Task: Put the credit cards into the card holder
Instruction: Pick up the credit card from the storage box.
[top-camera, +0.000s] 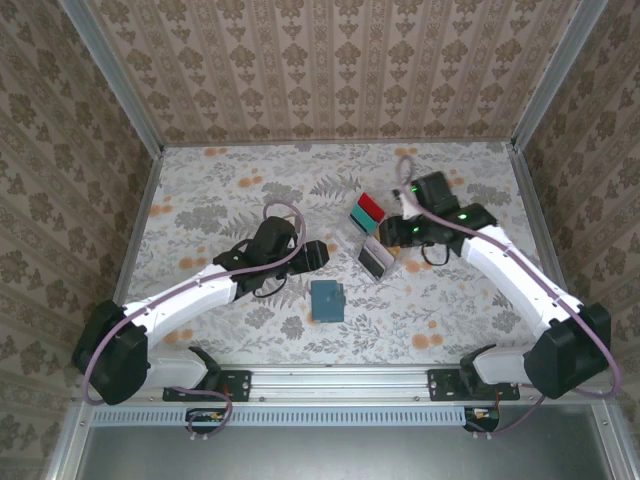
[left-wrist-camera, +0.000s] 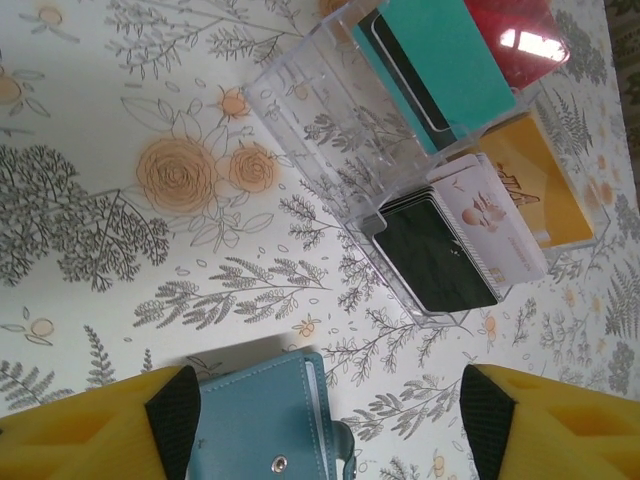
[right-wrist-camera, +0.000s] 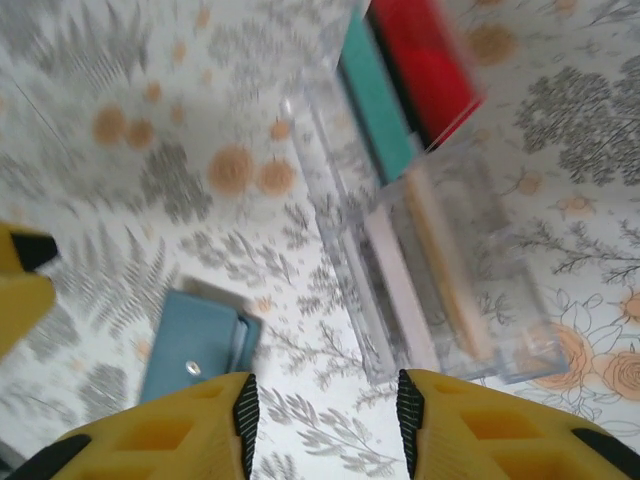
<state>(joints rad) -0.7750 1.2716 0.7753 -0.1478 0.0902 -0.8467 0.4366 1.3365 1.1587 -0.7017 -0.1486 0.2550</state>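
On the floral surface (top-camera: 200, 200), your left jaws stand wide apart, pads (left-wrist-camera: 175, 420) touching nothing, hanging over the card holder (left-wrist-camera: 265, 420). Right jaws are part open, pads (right-wrist-camera: 245, 415) empty too, close by the clear rack (left-wrist-camera: 320, 130). 1 rack, mid-surface. 1 card holder, shut, lies flat just near-side of it. At least 5 credit cards (left-wrist-camera: 440, 60) stand upright in the rack: teal, red, tan, white, black.
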